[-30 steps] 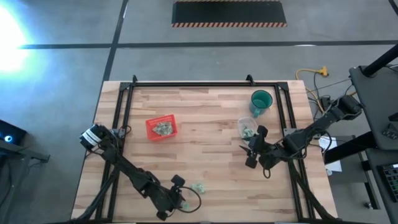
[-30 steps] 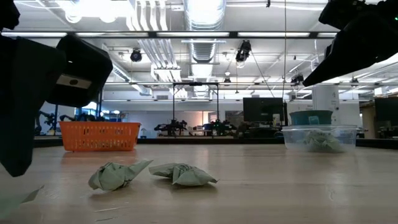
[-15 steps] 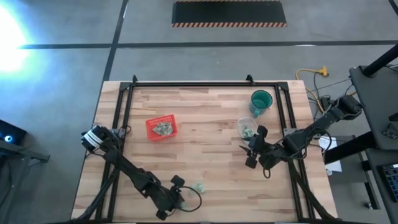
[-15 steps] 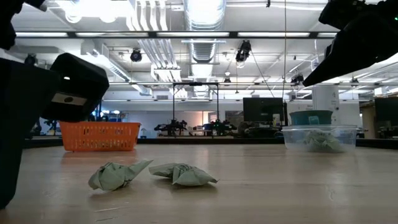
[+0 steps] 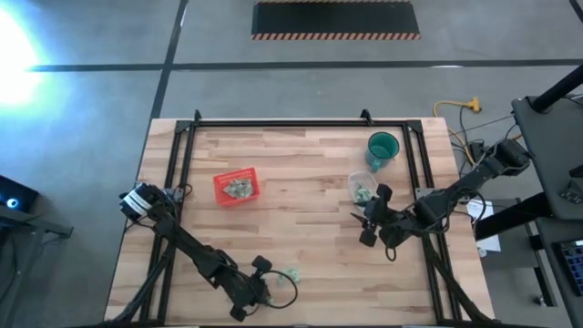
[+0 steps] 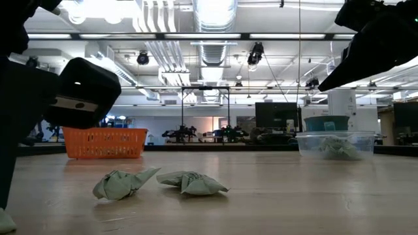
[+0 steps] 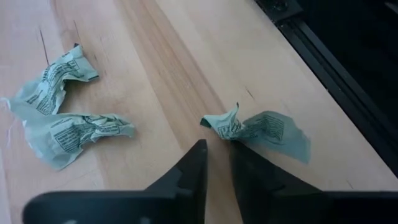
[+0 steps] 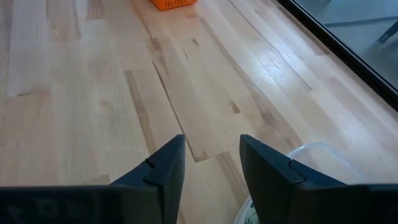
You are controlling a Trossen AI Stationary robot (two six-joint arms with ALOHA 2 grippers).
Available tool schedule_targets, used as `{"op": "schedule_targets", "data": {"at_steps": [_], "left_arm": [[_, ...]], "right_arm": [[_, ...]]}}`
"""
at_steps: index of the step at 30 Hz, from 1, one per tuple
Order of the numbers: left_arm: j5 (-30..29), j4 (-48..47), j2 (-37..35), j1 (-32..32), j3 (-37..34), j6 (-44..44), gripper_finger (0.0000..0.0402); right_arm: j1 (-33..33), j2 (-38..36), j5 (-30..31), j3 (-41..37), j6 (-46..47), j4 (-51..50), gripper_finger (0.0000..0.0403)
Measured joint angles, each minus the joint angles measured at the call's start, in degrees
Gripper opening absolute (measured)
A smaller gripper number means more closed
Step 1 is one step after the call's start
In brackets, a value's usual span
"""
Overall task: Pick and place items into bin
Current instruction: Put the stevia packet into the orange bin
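Three pale green crumpled wrappers lie on the wood near the table's near edge. Two lie together (image 7: 62, 112), also seen in the low view (image 6: 157, 183). A third wrapper (image 7: 258, 127) lies apart, flat on the table. My left gripper (image 7: 217, 146) points down over that third wrapper's twisted end, its fingers only a narrow gap apart. More wrappers sit in the red tray (image 5: 236, 187) and the clear container (image 5: 362, 188). My right gripper (image 8: 211, 155) hangs open beside that container, above bare wood. My left gripper's fingertips (image 7: 200, 149) come slanting down from above at the twisted end (image 7: 222, 126) of the single wrapper, which lies flat on the table. Whether they touch it, I cannot tell.
A teal cup (image 5: 383, 148) stands behind the clear container at the far right. A black frame rail (image 7: 336, 74) runs along the table edge close to the single wrapper. Bare wood lies between the red tray and the near edge.
In the low view my left arm has come down toward the table at the near edge and shifted slightly sideways. The two wrappers lying together have stayed put. My right arm has kept still.
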Motion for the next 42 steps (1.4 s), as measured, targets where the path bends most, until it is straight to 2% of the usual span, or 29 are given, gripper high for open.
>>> {"op": "schedule_targets", "data": {"at_steps": [8,11,20,25,33,38,42], "left_arm": [[-0.16,-0.04,-0.09,0.0,-0.04,3.71,0.0032],[-0.84,-0.12,-0.11,0.0,-0.04,4.54,0.0013],[-6.54,-0.69,-0.29,0.26,-0.07,4.52,0.0002],[-6.55,-3.7,-1.8,0.26,-0.08,4.43,0.0014],[-6.47,-5.0,-8.38,-1.44,-0.33,4.22,0.004],[-6.22,-4.54,-9.7,-4.69,-0.35,3.15,0.0082],[-6.34,-1.19,-8.6,-5.64,-0.35,2.8,0.0132]], "right_arm": [[0.0,0.0,-0.01,0.0,0.18,0.04,0.0141],[0.0,0.0,0.0,-0.02,0.2,0.02,0.0137],[0.0,0.0,0.0,-0.22,0.2,0.11,0.0132],[0.0,0.0,0.0,-0.31,0.18,0.17,0.0128],[0.0,-0.01,0.0,-0.5,0.18,0.4,0.0123],[0.0,0.0,-0.02,-0.76,0.18,0.44,0.0125],[0.0,-0.02,-0.1,-0.87,0.46,0.69,0.0121]]}}
